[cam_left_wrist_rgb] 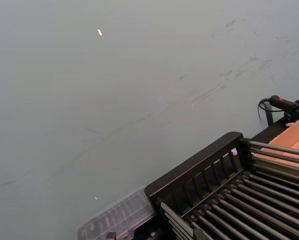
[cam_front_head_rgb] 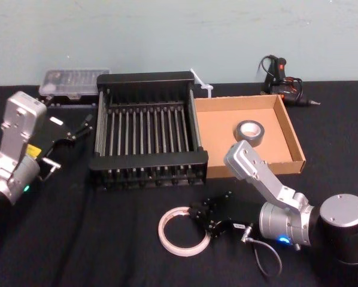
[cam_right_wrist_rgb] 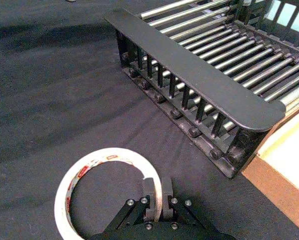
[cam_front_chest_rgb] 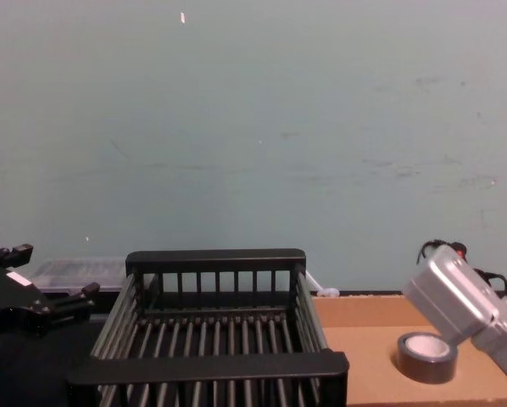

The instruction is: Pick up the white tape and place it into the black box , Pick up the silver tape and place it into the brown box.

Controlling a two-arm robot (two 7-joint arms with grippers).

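Black box [cam_front_head_rgb: 148, 160] matt plastic, metal floor bars; brown box [cam_front_head_rgb: 217, 135] plain cardboard; white tape [cam_right_wrist_rgb: 69, 181] glossy.

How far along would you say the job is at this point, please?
Done: the silver tape lies inside the brown box. In hand: the right end effector is shut on the rim of the white tape, which lies on the black cloth in front of the black box. Left: lifting that ring into the black box. The left end effector hangs open beside the box.
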